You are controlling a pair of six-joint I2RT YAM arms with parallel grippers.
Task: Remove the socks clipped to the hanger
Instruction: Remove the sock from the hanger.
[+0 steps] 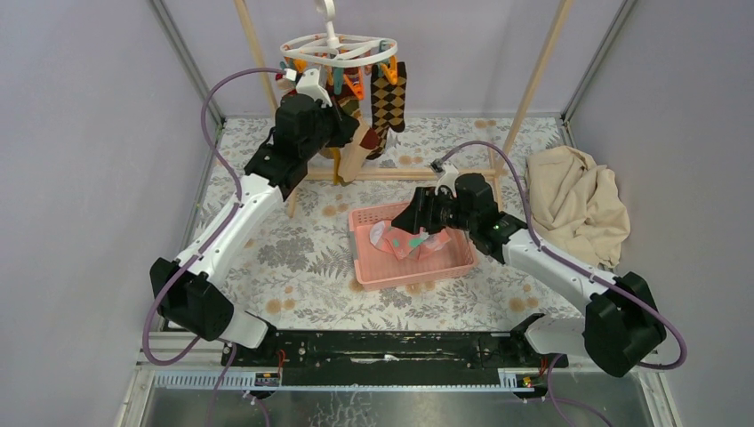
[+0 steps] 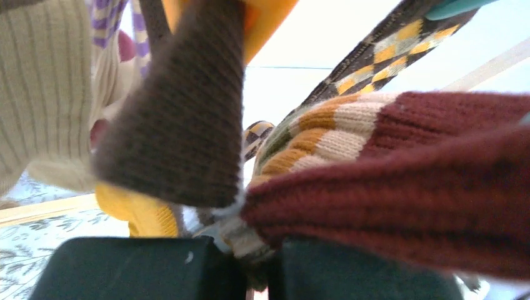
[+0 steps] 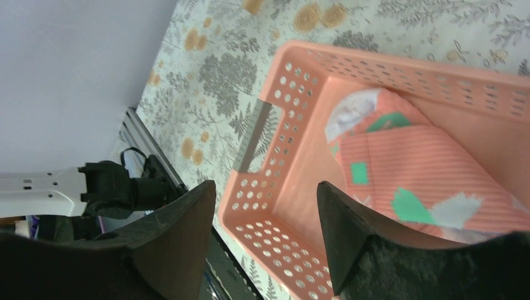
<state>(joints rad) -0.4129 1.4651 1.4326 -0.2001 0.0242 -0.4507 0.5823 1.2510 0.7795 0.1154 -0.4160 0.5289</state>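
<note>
Under the hanger (image 1: 338,46), at the back of the table, the left gripper (image 2: 256,256) is clenched: in its wrist view the two black fingers meet on a fold of knit that appears to belong to the maroon-striped sock (image 2: 400,169), so I judge it to be pinching that sock low down, ready for a pull. Crowding it are the brown sock (image 2: 181,125), a mustard yellow sock (image 2: 134,212) and a cream ribbed sock (image 2: 44,94), with the argyle sock (image 1: 389,98) just beyond. All of these hang from the clips with their long axes close to vertical and free ends pointing down at the table, though the maroon-striped one runs slanted across the wrist view. The hanger's oval ring lies roughly level, its hook upward. Well apart from it, the right gripper (image 3: 265,187) hovers over the pink basket (image 3: 275,119) with its fingers spread and nothing between them. At least one pink sock (image 3: 412,162) with teal patches lies flat inside. So the job looks only partly done: most socks remain clipped.
</note>
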